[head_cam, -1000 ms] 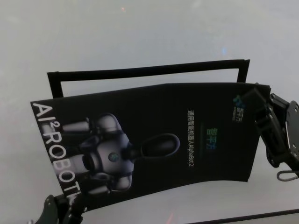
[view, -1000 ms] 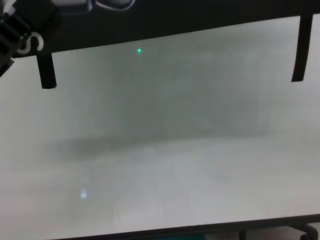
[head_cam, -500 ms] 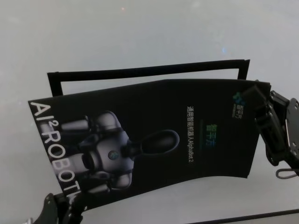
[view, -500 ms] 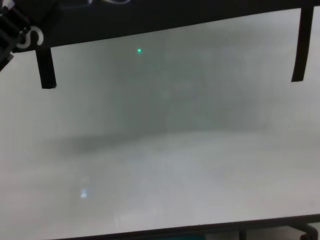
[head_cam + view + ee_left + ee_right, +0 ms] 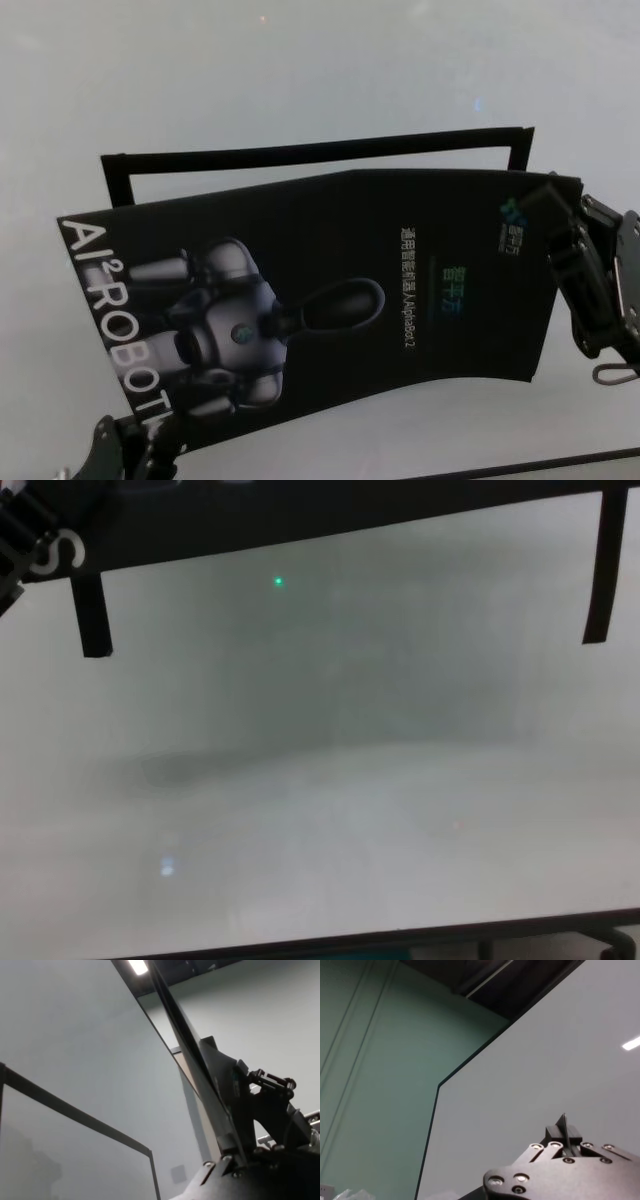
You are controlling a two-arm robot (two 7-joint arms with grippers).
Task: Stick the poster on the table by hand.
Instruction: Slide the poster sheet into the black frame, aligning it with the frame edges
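White and glossy, the table (image 5: 300,70) fills nearly everything in the head view, with its thin dark front edge running along the bottom. Above it hangs the poster (image 5: 330,300), a big black sheet held off the surface and bowed slightly, covering the middle and reaching from nine o'clock to three o'clock. Its grey robot picture (image 5: 215,325) sits toward eight o'clock, beside the tall white letters (image 5: 115,320) along that end. Behind the sheet, a frame of narrow black strips (image 5: 320,150) lies on the table toward twelve o'clock. At three o'clock the right gripper (image 5: 560,215) pinches the poster's corner between closed fingers. At seven o'clock the left gripper (image 5: 140,440) meets the lettered end; it seems to be clamping that edge, going by the wrist view.
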